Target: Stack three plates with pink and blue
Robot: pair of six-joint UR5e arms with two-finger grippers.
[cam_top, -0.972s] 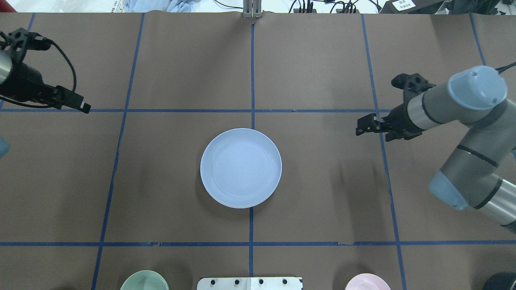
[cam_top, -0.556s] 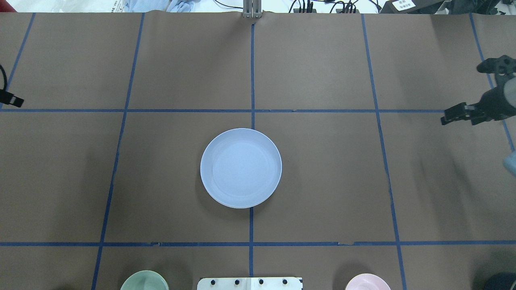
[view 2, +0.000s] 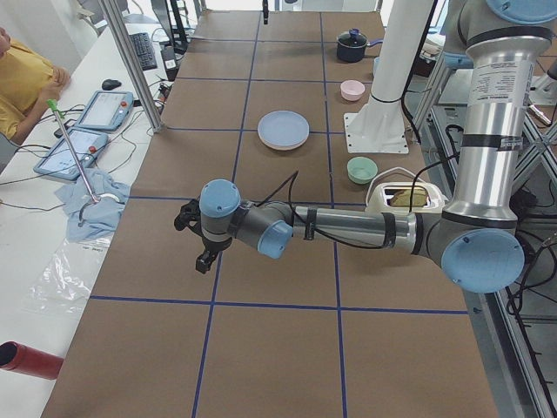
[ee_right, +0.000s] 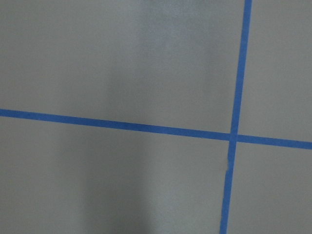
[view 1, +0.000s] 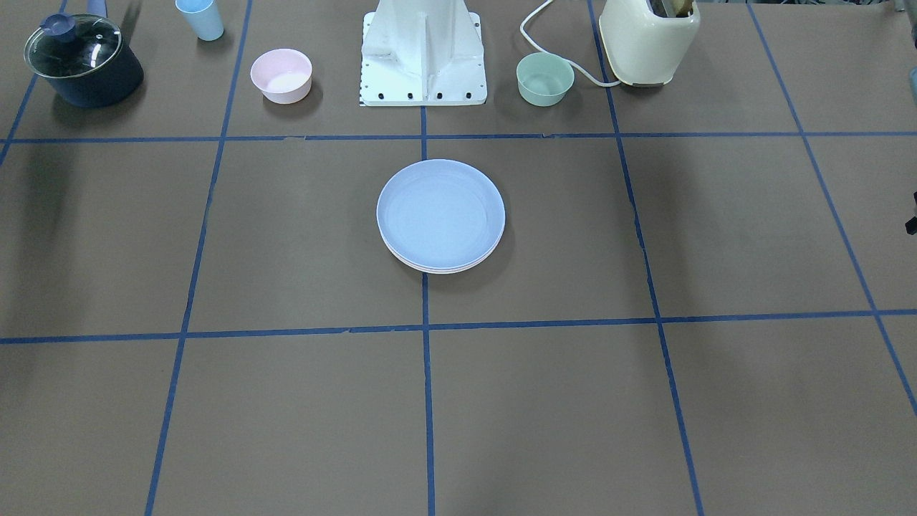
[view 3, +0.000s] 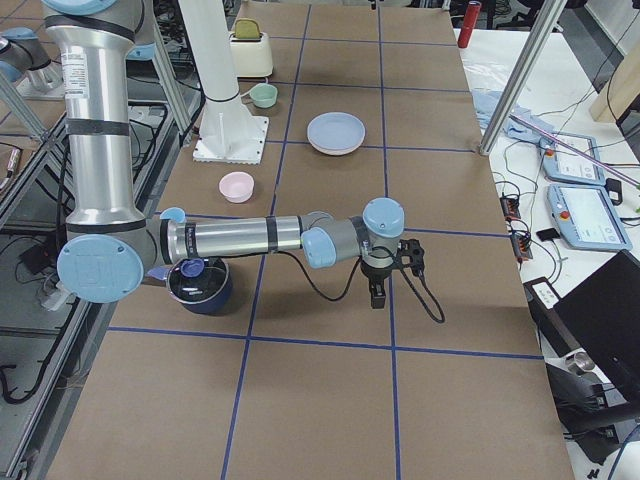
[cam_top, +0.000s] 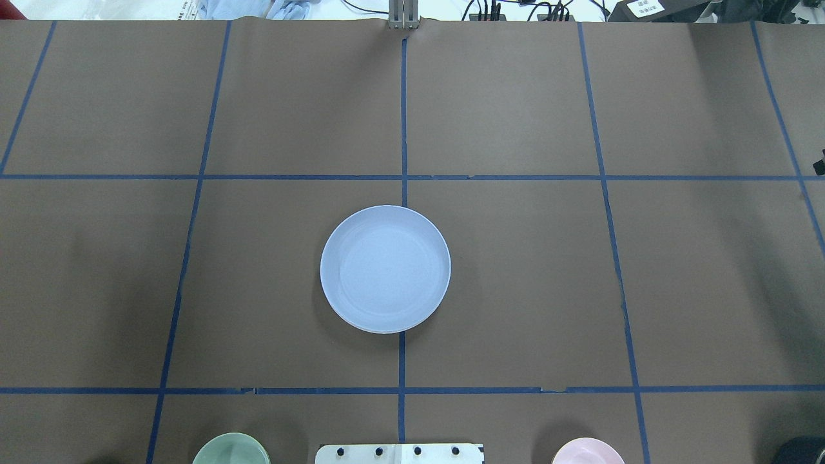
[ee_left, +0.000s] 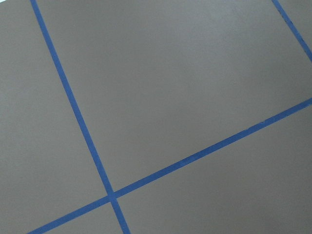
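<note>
A pastel blue plate [cam_top: 385,268] lies on top of a stack at the table's middle. In the front-facing view [view 1: 440,213] a thin pale rim of a plate beneath [view 1: 438,271] shows at its near edge; I cannot tell pink from cream there. My left gripper [view 2: 203,261] hangs over bare table far to the left of the stack, and my right gripper [view 3: 378,297] far to its right. Only the side views show them properly, so I cannot tell whether they are open or shut. Both wrist views show only brown paper and blue tape.
Along the robot's side stand a small pink bowl [view 1: 281,75], a mint-green bowl [view 1: 544,79], a dark lidded pot [view 1: 82,61], a blue cup [view 1: 200,18], a cream toaster [view 1: 648,39] and the white robot base [view 1: 424,54].
Both arms have drawn outward and left the overhead view, the left one to the left and the right one to the right. The plate stack has not moved.
</note>
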